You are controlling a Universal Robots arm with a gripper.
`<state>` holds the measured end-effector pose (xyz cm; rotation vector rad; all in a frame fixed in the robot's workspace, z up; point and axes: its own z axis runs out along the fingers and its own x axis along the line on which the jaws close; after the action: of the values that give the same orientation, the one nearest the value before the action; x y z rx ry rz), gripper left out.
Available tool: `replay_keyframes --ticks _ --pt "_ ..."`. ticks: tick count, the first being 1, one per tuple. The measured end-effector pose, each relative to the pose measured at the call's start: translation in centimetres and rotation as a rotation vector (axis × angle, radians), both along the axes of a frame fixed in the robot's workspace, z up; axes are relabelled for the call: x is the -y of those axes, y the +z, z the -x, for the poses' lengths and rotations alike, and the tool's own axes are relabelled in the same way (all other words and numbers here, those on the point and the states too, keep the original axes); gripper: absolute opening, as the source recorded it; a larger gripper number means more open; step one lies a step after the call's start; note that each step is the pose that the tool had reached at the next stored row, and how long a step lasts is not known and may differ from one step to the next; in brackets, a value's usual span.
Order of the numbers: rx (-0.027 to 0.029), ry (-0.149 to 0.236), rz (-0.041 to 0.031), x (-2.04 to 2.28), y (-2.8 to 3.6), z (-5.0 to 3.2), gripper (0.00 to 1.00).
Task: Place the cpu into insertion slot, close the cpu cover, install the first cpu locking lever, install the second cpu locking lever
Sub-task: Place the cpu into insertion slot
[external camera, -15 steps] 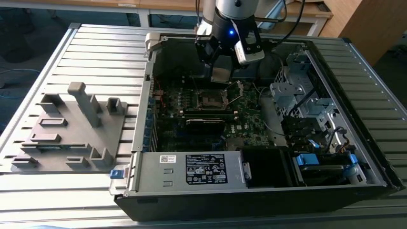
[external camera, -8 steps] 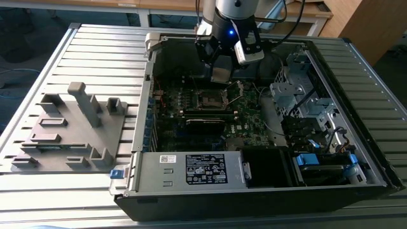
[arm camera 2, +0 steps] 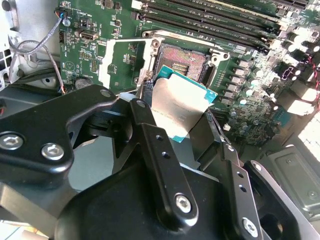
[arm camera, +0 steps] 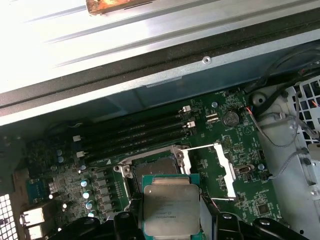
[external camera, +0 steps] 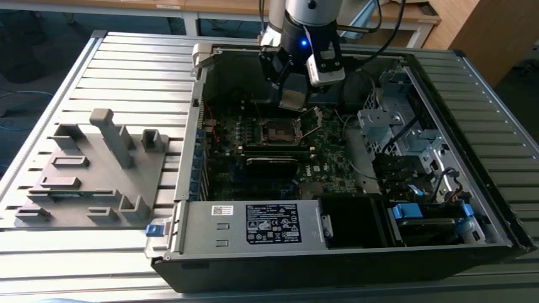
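One gripper (arm camera 2: pixel 176 119) clamping cpu (arm camera 2: pixel 181 100), near insertion slot (arm camera 2: pixel 184 59)

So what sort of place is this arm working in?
Probably a robotics lab or workshop bench: an open black desktop computer case lies on a ribbed grey metal table, a grey stepped fixture block sits beside it, and wooden desks stand behind.

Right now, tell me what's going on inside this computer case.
The gripper is shut on the cpu, holding it over the board, close to the slot. The slot is empty, and the cover is swung open beside it. The cpu is not yet seated.
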<state>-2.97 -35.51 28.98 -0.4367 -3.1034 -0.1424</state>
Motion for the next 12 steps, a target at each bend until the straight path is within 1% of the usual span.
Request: replay_keyframes --ticks 6,12 --pt "0.0001 0.0 -0.0002 0.0 -0.16 0.0 0.54" --pt "0.0002 0.0 -0.0002 0.0 -0.17 0.0 0.54"
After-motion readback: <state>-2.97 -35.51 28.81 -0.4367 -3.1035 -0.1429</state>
